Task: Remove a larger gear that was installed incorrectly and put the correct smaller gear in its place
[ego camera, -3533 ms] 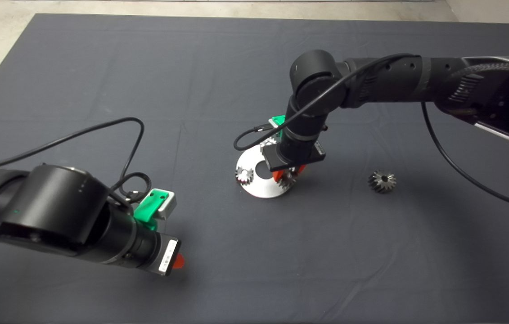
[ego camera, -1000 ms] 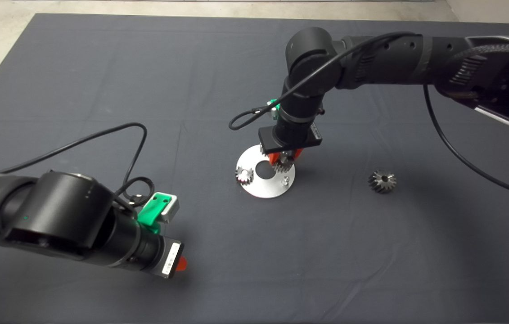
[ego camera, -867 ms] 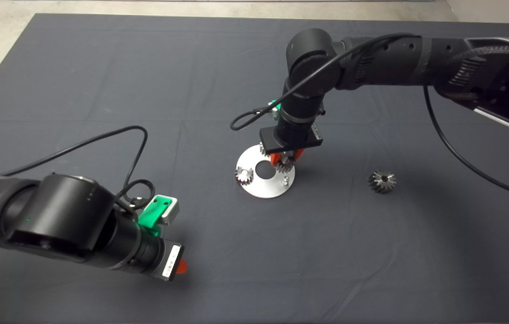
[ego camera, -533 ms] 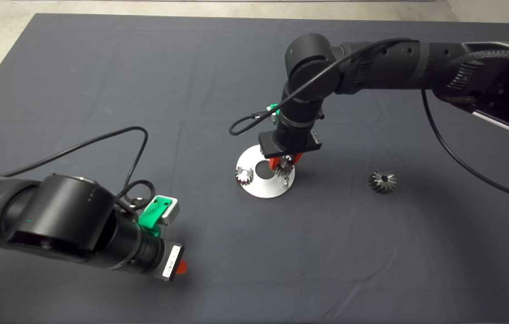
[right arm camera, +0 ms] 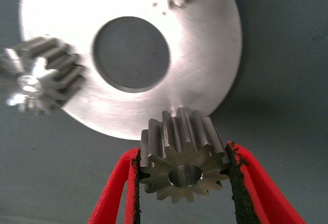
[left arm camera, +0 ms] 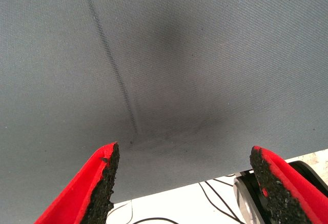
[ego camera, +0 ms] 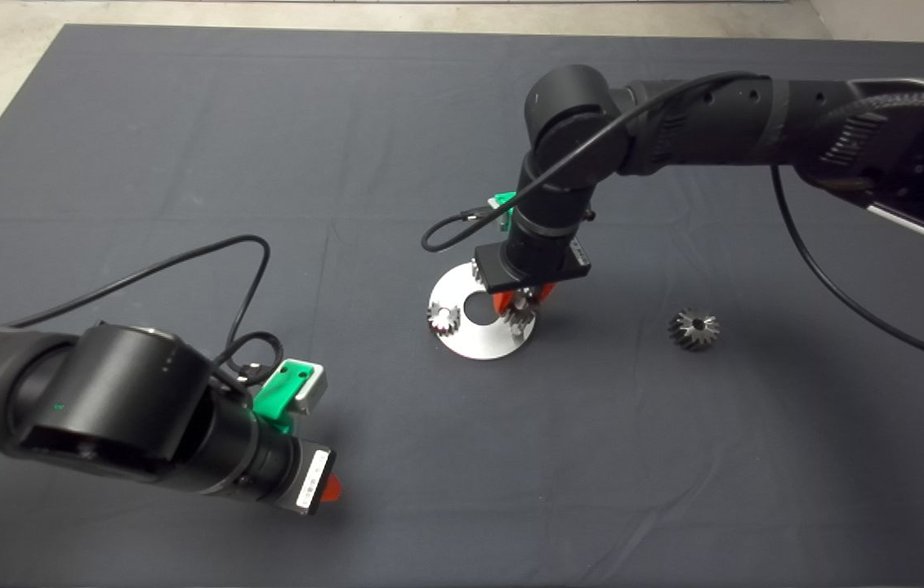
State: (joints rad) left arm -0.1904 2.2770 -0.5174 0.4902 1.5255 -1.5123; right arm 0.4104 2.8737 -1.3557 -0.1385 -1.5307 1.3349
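- since half a second ago: right gripper shifted slightly rightward and down over the round steel plate, carrying the smaller gear toward the plate's near right edge, where a bare peg showed before and is now covered; left arm barely moved.
- left gripper parked low over the dark mat of the bench at lower left, fingers spread apart on nothing.
- larger gear lying alone on the mat, well apart to the right of the plate, already off.
- smaller gear clamped between the right gripper's pads, poised at the plate's rim.
- risk, as a judgement: bore missing the peg, so the gear tilts, jams or slides off onto the mat; teeth clashing with a neighbouring gear; early release dropping it.
- right wrist view alone: firm flank grip, open centre hole; peg hidden under the gear.
- head view alone: the larger gear and both arms.
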